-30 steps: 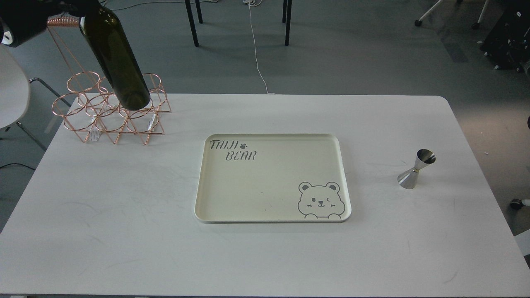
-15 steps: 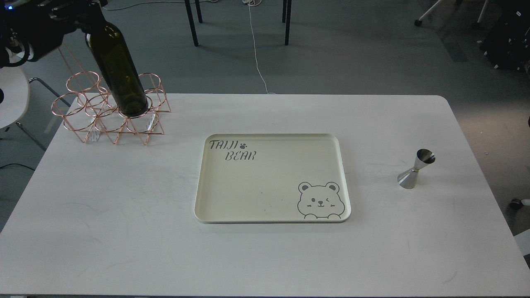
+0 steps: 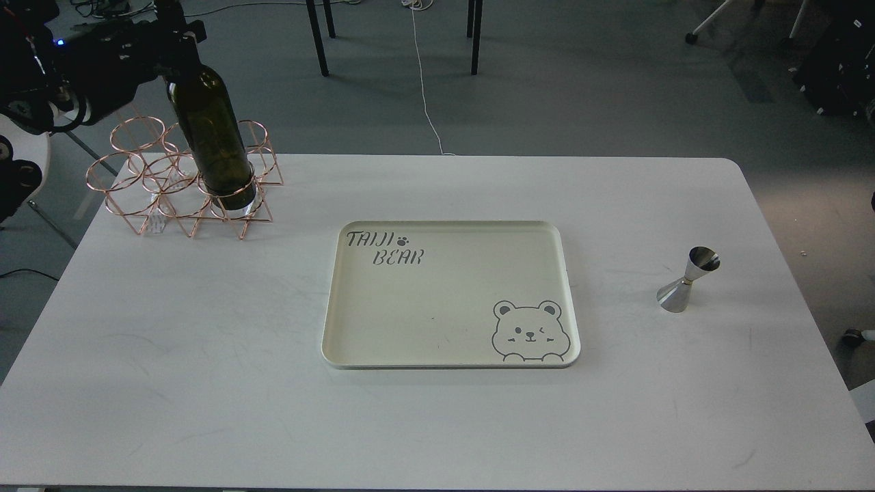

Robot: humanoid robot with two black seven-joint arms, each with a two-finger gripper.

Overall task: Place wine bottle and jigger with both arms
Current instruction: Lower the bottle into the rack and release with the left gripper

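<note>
The tray [image 3: 451,294] carries the printed words "TAIJI BEAR" in dark lettering at its far left corner, with a paw-print mark just right of "TAIJI". A winking bear outline is printed at its near right corner. No other legible text.

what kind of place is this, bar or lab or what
Most likely a lab or office test space dressed with bar props, not a real bar. A plain white table stands on grey carpet, a loose cable trails across the floor, and a black robot arm's left claw holds the wine bottle.
</note>
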